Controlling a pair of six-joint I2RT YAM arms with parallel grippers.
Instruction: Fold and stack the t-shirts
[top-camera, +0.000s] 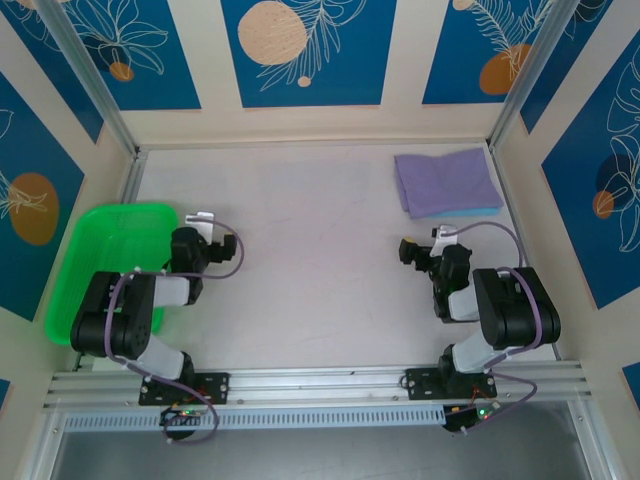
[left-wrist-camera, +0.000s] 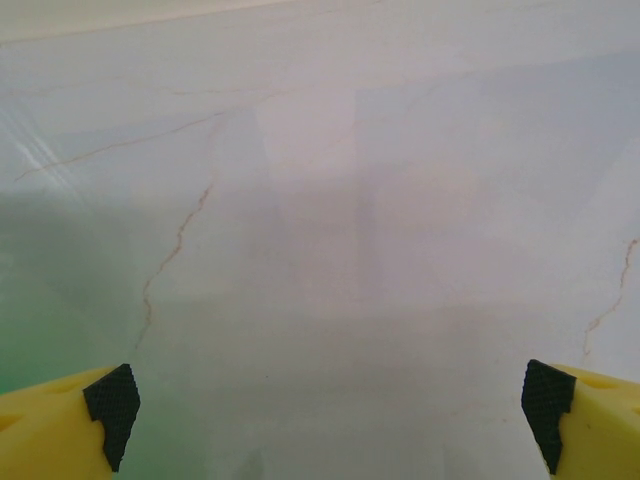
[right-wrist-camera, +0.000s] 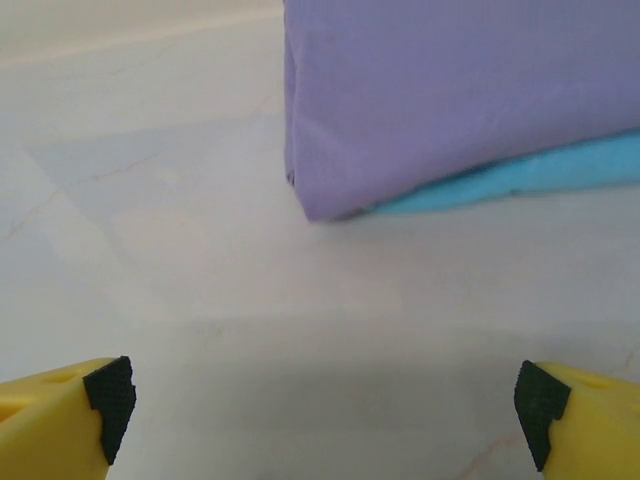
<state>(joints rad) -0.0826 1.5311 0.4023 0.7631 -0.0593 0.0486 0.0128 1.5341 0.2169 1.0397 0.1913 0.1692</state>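
On the table (top-camera: 300, 230), stacked t-shirts (top-camera: 446, 182) lie beyond the right jaws

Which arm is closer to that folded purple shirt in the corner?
Right. The right gripper sits just short of the purple shirt, facing it; the left gripper is across the table by the green tray.

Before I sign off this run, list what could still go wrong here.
1. The purple t-shirt lies askew on the blue t-shirt, whose edge peeks out; a nudge might slide the stack apart.
2. The right gripper, fingers open, faces the stack's near corner; any forward move could snag and undo the fold.
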